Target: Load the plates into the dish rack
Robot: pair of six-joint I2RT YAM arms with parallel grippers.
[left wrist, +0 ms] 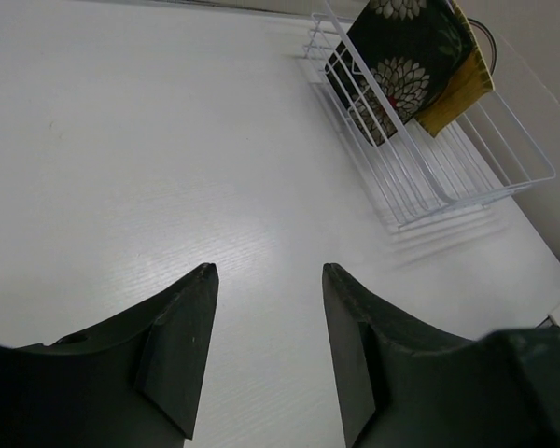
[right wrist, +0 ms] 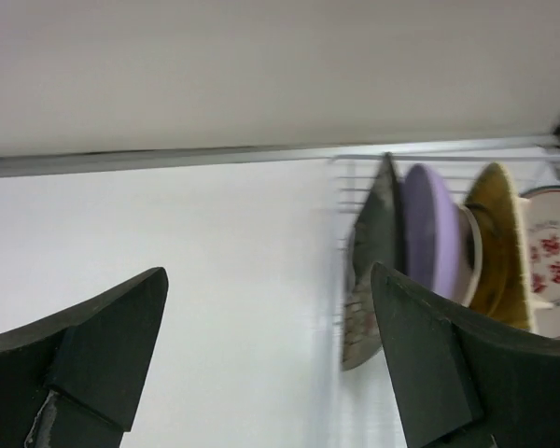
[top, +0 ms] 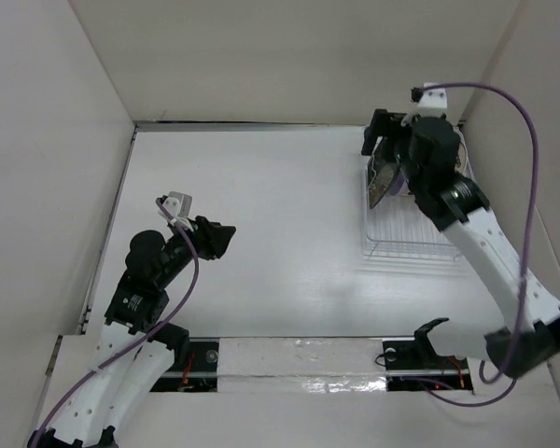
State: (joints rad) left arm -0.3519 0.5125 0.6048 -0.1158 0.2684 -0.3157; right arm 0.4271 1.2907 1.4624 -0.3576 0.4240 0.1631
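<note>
White wire dish rack sits at the far right of the table, its long axis running near to far. Plates stand on edge at its far end: black floral square, lilac, mustard-yellow, white with red marks. Right gripper hovers beside them, fingers spread wide, empty. Left gripper, well apart, has its fingers parted and holds nothing.

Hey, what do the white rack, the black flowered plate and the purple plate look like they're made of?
Dish rack: thin metal wire, probably white-coated, judging by its slim, uniform rods.
Black floral plate: likely glazed ceramic, with a printed pattern and soft sheen, though melamine is possible.
Lilac plate: smooth, matte-looking ceramic or plastic; the blur leaves it open.
</note>
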